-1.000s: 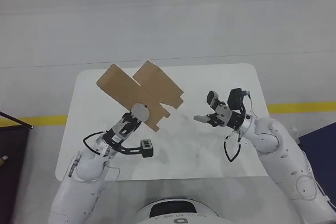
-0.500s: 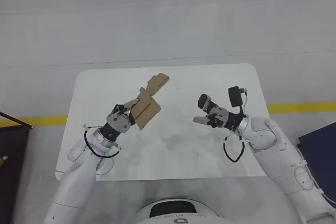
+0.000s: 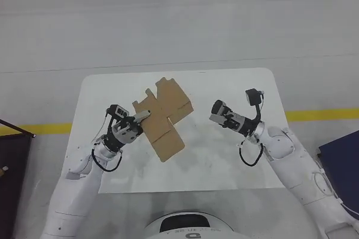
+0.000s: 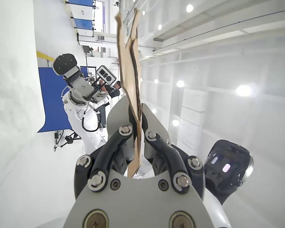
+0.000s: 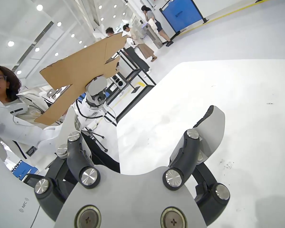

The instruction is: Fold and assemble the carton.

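Left gripper point(image 3: 139, 116) is clamped on one edge of the flat carton point(image 3: 166, 119). In the left wrist view the cardboard runs edge-on between the two fingers, pinched tight. The carton is held up off the table point(image 3: 227, 170), over its middle-left part, tilted, flaps spread, no panel bent. Right gripper point(image 3: 218, 113) hovers near the carton's other side but apart from it, fingers spread wide with nothing between them. Step in hand, by my judgement: presenting the flat sheet for a second grasp, so the task is at an early stage. The next move probably calls for the right gripper to take a free flap opposite the left grip, lined up with a crease. The sheet could then be bent without twisting or slipping out of the single pinch.
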